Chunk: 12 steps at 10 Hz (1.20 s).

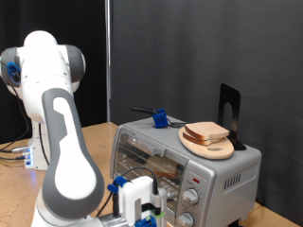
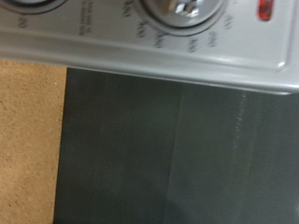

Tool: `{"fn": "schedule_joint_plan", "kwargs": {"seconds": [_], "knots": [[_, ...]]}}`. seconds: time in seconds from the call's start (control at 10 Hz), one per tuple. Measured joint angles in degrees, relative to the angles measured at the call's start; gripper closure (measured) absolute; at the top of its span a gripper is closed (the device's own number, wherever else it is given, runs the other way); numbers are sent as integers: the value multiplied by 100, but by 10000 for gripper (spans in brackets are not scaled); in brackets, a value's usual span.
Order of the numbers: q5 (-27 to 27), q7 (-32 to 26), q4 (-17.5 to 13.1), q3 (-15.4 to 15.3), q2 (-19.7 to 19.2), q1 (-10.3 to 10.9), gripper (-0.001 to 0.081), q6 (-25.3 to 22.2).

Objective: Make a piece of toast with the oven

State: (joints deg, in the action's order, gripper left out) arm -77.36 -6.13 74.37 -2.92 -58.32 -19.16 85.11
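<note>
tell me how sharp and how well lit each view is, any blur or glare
Exterior view: evenly lit against a dark curtain, fairly sharp on the oven and the two slices of toast on the wooden plate, while the gripper at the bottom edge is cropped. Wrist view: very close and soft, the knob showing a bright glare spot, dial markings smeared, the red light blurred.

The silver-grey oven [image 1: 185, 168] is seen at the exterior view's right, its glass door closed. Two pale, brown-crusted slices of toast [image 1: 207, 132] are laid on its top.

A lab: black curtain [image 1: 189, 57] backdrop, robot arm [image 1: 57, 132] on bench.
</note>
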Motion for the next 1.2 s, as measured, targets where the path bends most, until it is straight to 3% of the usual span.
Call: {"fn": "schedule_joint_plan", "kwargs": {"seconds": [0.3, 0.5, 1.2], "knots": [[254, 359, -624, 19, -485, 9, 124, -133], [282, 518, -823, 15, -662, 38, 124, -133], [384, 402, -711, 1, -710, 297, 124, -190]]}}
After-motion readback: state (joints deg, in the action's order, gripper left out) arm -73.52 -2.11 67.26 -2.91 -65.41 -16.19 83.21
